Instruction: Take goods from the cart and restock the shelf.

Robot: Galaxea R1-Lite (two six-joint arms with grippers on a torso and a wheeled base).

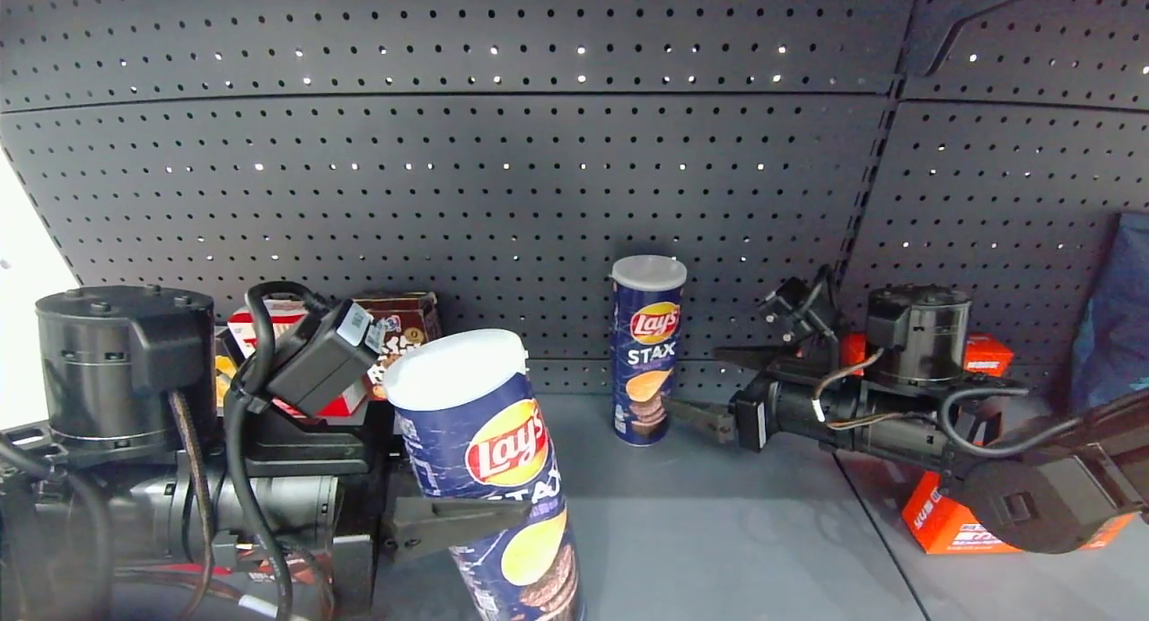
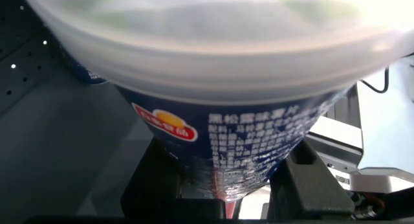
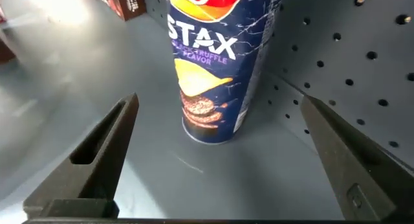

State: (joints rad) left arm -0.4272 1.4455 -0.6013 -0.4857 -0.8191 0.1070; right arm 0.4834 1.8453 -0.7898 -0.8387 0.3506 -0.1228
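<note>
On my left side, my left gripper (image 1: pixel 476 520) is clamped around a blue can of chips (image 1: pixel 485 477), one dark finger (image 1: pixel 458 518) pressed across its lower body. The can leans, its white lid tipped toward the left and its foot lower and to the right, above the grey shelf (image 1: pixel 718 531). In my left wrist view the held can (image 2: pixel 246 146) rises straight up between my fingers (image 2: pixel 310 185), its pale lid rim spread across the top. Behind that arm, against the pegboard back wall (image 1: pixel 539 199), a red-and-white box (image 1: pixel 269 320) and a brown box (image 1: pixel 408 320) stand side by side. Further right, a second can (image 1: pixel 648 352) of the same kind stands upright on the shelf near the back wall, lid on. My right gripper (image 1: pixel 709 388) is level with it from the right, spread wide and empty; in my right wrist view the gripper (image 3: pixel 220 104) frames the second can (image 3: pixel 213 68), which stands just ahead of the fingertips (image 3: pixel 129 107), apart from both. Behind my right arm lies a small orange box (image 1: pixel 987 352), and a larger orange box (image 1: pixel 951 518) lies beneath the arm's elbow. At the far right edge is a dark blue bag (image 1: pixel 1122 307).
</note>
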